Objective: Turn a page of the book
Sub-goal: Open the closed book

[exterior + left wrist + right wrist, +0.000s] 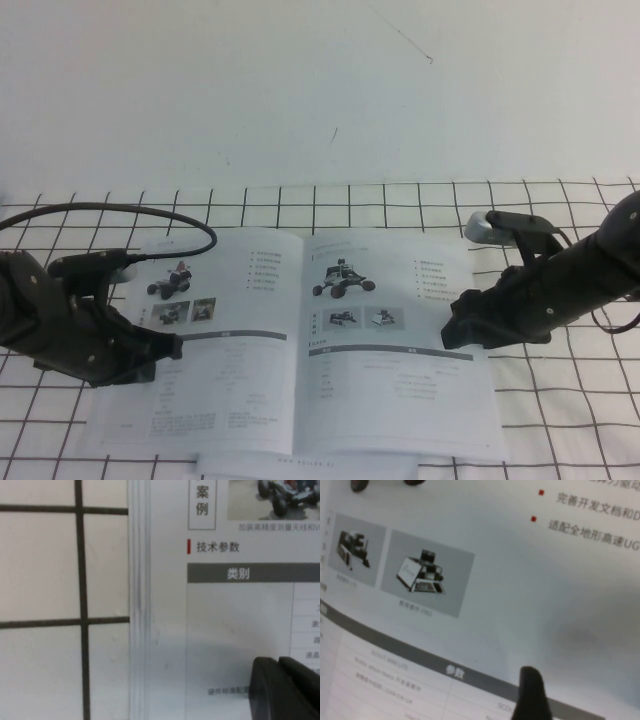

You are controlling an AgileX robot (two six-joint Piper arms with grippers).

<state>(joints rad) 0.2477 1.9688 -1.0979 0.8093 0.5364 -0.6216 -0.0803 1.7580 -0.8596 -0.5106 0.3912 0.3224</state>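
The book (pixel 250 330) lies open and flat on the gridded table. Its right leaf, the page (pixel 395 340), shows a black rover above two small photos; these photos also show in the right wrist view (pixel 415 572). The left leaf shows a rover with a red-topped rider. My left gripper (pixel 170 348) is shut and empty, low over the left leaf near its outer edge; it also shows in the left wrist view (pixel 280 665). My right gripper (pixel 455 330) is at the page's outer right part, its dark tip (pixel 530 695) over the grey header bar.
A printed white sheet (pixel 310 465) sticks out from under the book at the front. The white cloth with a black grid (pixel 560 420) covers the table. The left arm's black cable (pixel 150 212) arcs over the book's far left corner.
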